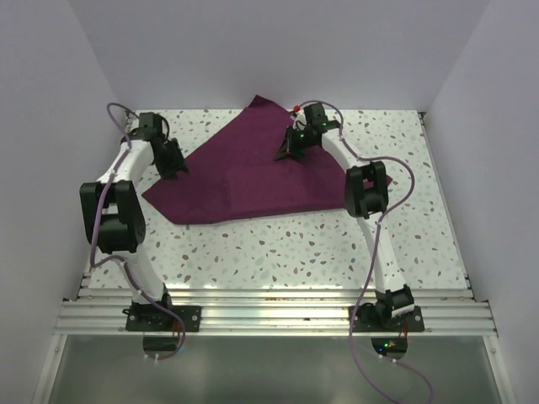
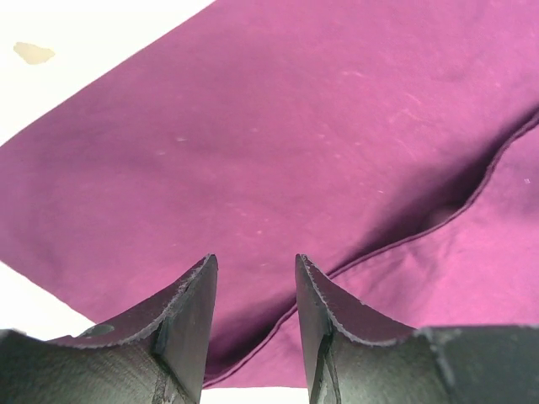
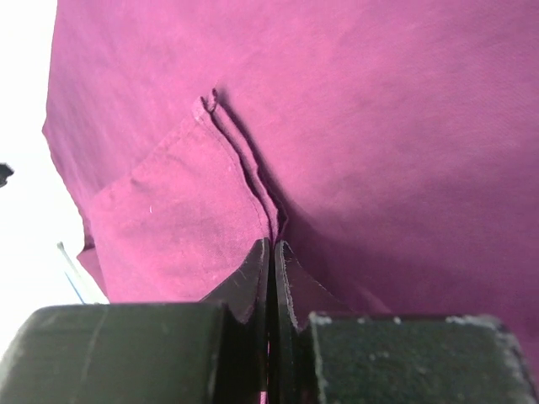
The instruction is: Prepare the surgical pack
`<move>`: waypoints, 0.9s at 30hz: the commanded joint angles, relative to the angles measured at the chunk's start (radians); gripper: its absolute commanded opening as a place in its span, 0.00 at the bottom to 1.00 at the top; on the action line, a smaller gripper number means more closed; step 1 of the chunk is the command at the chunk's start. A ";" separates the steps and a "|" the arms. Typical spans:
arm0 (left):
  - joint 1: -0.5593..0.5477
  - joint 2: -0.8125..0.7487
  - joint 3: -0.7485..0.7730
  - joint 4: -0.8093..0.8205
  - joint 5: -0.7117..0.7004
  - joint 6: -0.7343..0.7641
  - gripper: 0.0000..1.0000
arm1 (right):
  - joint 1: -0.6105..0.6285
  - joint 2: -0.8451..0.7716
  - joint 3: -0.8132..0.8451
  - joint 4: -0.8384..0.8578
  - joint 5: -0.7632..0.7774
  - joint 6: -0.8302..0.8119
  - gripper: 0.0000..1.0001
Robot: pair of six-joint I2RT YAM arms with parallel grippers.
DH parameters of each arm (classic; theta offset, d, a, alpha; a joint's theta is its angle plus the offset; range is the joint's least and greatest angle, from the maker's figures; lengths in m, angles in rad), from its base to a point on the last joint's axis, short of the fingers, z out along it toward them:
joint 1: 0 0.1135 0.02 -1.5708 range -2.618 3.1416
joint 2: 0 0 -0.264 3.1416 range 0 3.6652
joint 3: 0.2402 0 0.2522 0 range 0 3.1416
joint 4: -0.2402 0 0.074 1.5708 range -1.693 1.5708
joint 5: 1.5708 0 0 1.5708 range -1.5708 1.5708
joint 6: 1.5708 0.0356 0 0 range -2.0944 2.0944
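The surgical pack shows only as its large maroon cloth (image 1: 240,181), spread loosely and folded over itself on the speckled table (image 1: 278,252). My left gripper (image 1: 174,168) hovers over the cloth's left edge. In the left wrist view this gripper (image 2: 253,261) is open, with a hemmed fold of cloth (image 2: 295,126) below and nothing between the fingers. My right gripper (image 1: 286,154) is down on the cloth's upper right part. In the right wrist view it (image 3: 272,242) is shut, pinching a raised ridge of the cloth (image 3: 379,126).
White walls close the table in at the back and on both sides. Bare speckled tabletop lies in front of the cloth, up to the aluminium rail (image 1: 269,307) where the arm bases stand. Purple cables loop beside both arms.
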 commanded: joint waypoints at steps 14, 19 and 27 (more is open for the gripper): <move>0.049 -0.056 -0.018 -0.047 -0.134 -0.066 0.48 | -0.075 -0.034 -0.051 0.127 0.055 0.087 0.00; 0.057 -0.048 -0.012 -0.056 -0.134 -0.058 0.48 | -0.075 -0.026 -0.056 0.127 0.068 0.090 0.00; 0.111 0.012 0.022 -0.114 -0.224 -0.026 0.54 | -0.072 -0.003 -0.048 0.136 0.053 0.116 0.00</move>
